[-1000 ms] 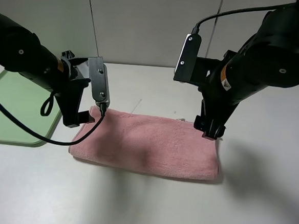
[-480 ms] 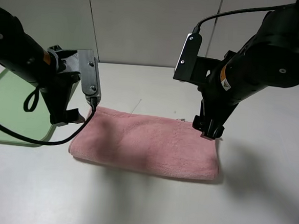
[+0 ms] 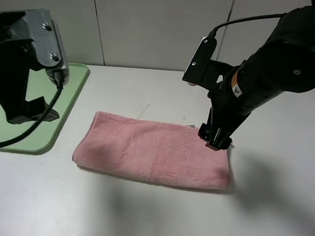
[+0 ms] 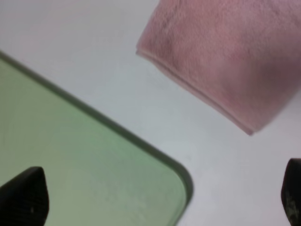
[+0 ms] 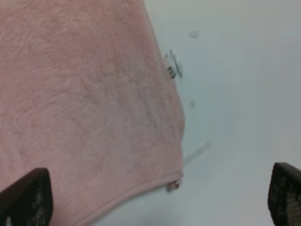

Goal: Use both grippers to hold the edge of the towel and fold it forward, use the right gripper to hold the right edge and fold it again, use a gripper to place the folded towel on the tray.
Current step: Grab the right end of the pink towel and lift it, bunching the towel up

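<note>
Table (image 3: 139, 219) viewed from high above; two wrist views held close, aimed down.
The towel (image 3: 155, 150) is shared by all three.

The towel (image 3: 155, 150) beneath the right gripper (image 3: 215, 139) is pink terry cloth, matt and fluffy, with a rough-looking pile. Its hem (image 4: 190, 86), seen from the left gripper (image 3: 32, 116), is a flatter, stitched band (the nap reads soft and blurred up close). The tray (image 3: 77, 91) under the left claw looks like pale green plastic, smooth with a faint sheen. The table (image 3: 140, 214) around both claws is smooth, matt and off-white. Both claws are matt black and plastic-looking, and their fingertips (image 5: 23, 197) show a fine grainy texture. Above the left claw, a grey plate (image 3: 47, 34) looks like dull metal with screw heads. The black cable (image 3: 245, 19) above the right claw has slightly glossy sheathing.
</note>
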Tool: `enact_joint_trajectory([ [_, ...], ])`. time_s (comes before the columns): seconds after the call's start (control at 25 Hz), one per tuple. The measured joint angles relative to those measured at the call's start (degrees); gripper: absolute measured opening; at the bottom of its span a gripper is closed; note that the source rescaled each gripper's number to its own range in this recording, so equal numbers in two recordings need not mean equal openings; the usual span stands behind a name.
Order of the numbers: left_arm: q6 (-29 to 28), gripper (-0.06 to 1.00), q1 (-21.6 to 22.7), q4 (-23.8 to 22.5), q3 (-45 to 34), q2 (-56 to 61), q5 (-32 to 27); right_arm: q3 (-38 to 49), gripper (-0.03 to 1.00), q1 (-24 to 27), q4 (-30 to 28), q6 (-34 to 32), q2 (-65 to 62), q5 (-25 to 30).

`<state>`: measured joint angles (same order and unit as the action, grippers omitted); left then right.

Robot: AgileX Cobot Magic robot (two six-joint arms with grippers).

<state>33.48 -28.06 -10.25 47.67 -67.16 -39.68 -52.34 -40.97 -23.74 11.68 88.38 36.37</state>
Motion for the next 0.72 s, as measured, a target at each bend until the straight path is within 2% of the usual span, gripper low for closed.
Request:
enact_joint_trajectory([
  [0.16, -4.37, 1.0, 0.0, 0.48, 0.0, 8.05, -6.44, 0.0, 1.0, 0.0, 2.21, -0.84, 0.0, 2.11],
  [0.4, -8.94, 1.0, 0.0, 3.98, 0.0, 22.69, -13.41, 0.0, 1.0, 0.0, 7.08, -1.63, 0.0, 4.69],
  [0.72, -19.73, 1.0, 0.0, 5.57, 0.0, 42.8, -24.15, 0.0, 1.0, 0.0, 12.98, -2.11, 0.0, 4.82],
])
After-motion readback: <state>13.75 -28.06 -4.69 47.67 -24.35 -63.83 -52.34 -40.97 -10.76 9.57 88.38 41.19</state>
